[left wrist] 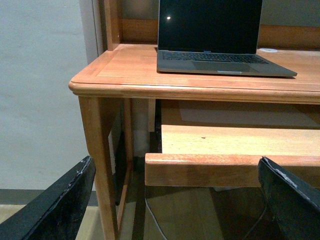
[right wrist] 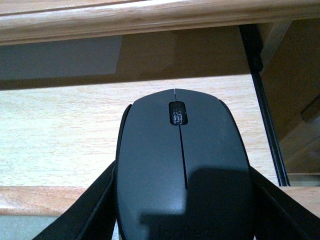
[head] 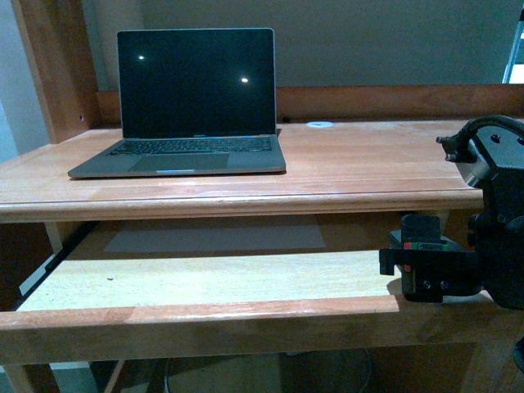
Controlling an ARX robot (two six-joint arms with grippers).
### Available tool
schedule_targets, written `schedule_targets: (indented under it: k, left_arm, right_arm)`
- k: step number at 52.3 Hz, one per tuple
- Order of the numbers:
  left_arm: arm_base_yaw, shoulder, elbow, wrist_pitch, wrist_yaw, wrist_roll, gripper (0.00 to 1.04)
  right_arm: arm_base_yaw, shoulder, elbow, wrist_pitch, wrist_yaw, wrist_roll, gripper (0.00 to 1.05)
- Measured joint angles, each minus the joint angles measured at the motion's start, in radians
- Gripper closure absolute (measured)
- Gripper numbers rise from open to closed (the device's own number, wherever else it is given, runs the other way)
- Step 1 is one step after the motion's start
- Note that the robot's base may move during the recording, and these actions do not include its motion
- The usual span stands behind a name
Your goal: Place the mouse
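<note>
We held the small matte black domed mouse (right wrist: 182, 165) clamped in our right gripper (right wrist: 184, 220), over the pale wooden pull-out tray (head: 205, 278), at four o'clock in the front view. The open grey laptop (head: 196, 106) sat on the wooden desk (head: 368, 164) toward ten o'clock. Our left gripper (left wrist: 175, 210) hung spread wide and empty.

A home-office corner is suggested by an open grey laptop (head: 192, 106) set on a warm wooden desk (head: 368, 164) with pull-out keyboard shelf (head: 205, 282).

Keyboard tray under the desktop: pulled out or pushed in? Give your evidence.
Pulled out: the keyboard tray projects forward past the desktop edge, its pale board exposed to the front view.
</note>
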Motion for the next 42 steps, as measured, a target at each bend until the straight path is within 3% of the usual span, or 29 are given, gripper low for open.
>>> schedule_targets:
  k: [42]
  left_arm:
    - [-0.001, 0.0, 0.0, 0.003, 0.0, 0.0, 0.07]
  right_arm:
    - [0.008, 0.027, 0.032, 0.018, 0.024, -0.012, 0.41]
